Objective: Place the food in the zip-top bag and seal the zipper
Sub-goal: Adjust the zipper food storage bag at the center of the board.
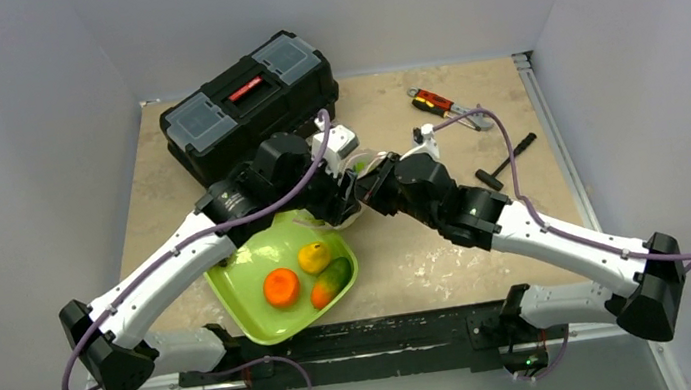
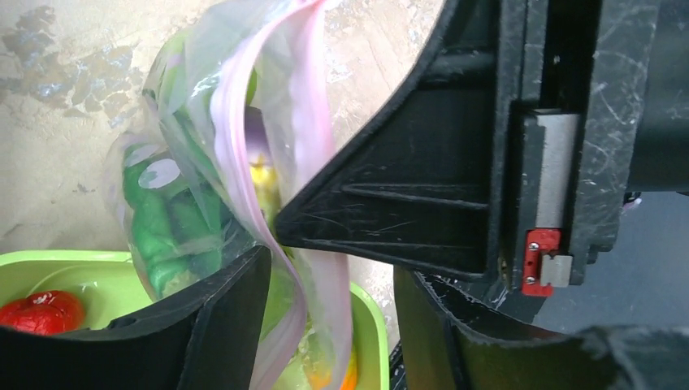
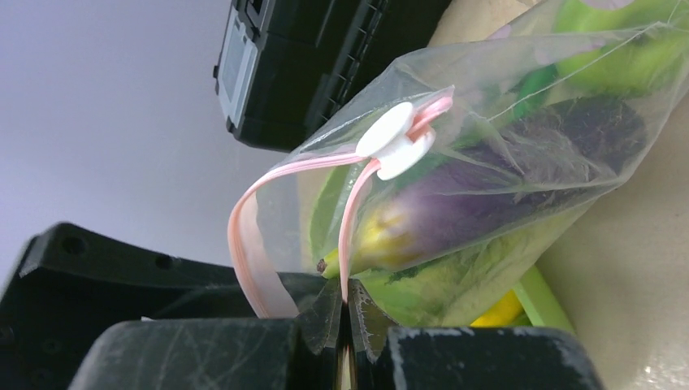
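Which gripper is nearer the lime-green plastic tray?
Left. The left gripper, open around the clear zip-top bag, hangs over the lime-green tray's far rim; the right gripper, pinching the same bag, sits beyond that rim.

Your zip-top bag (image 3: 528,89) is clear, its zipper (image 3: 245,260) pale pink, slider (image 3: 396,140) white, the food (image 3: 487,195) inside purple, yellow and green. Lower left, the lime-green tray (image 1: 237,280) holds fruits (image 1: 281,286): orange, yellow, green-orange, red. Upper-left toolbox (image 1: 248,97): black.

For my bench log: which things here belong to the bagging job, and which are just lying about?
Job: bag, pink zipper, bagged food, loose food, green tray holding it.
Lying about: toolbox, red-handled tool, black tool.
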Tool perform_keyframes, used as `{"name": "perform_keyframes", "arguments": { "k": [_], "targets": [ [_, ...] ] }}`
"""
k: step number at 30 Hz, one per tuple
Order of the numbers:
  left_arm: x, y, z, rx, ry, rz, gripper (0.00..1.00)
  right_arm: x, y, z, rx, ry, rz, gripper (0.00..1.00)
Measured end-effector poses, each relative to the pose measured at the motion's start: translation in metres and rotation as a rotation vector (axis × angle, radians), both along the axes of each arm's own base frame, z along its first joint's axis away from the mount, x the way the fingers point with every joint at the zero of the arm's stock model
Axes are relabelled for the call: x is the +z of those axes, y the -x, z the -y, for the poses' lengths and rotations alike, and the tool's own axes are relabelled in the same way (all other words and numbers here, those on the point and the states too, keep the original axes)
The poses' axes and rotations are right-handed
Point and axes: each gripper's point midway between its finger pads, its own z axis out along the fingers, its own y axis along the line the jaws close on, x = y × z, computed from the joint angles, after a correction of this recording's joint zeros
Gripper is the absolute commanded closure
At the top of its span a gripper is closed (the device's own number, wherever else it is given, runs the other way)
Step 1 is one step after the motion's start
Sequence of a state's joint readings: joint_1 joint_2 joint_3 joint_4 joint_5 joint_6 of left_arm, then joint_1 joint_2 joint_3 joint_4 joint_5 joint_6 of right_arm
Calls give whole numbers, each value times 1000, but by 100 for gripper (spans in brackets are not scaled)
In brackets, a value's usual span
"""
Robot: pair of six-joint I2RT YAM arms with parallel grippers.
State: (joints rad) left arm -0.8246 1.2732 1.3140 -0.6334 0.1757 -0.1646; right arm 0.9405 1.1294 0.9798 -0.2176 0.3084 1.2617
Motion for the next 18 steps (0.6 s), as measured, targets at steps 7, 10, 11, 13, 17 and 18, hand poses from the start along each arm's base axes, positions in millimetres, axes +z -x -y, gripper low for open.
{"name": "perform_keyframes", "arguments": {
  "k": [7,10,11,13,17,18],
  "targets": [
    [-4,-1,0,17,-68,80,59,2,-6,-5,-37,-39,-37,100],
    [-6,-6,-3,57,-117,127,82,4,-6,-6,-44,-54,-45,96],
    [-8,-10,-5,76,-133,140,87,4,-6,-6,-45,-57,-47,95],
    [-11,-15,-8,105,-163,153,94,5,-7,-6,-48,-64,-48,92],
    [-20,-22,-15,150,-218,164,100,7,-7,-7,-49,-73,-45,71],
    [-21,-24,-17,159,-228,166,100,9,-8,-7,-48,-74,-40,54]
  ]
}}
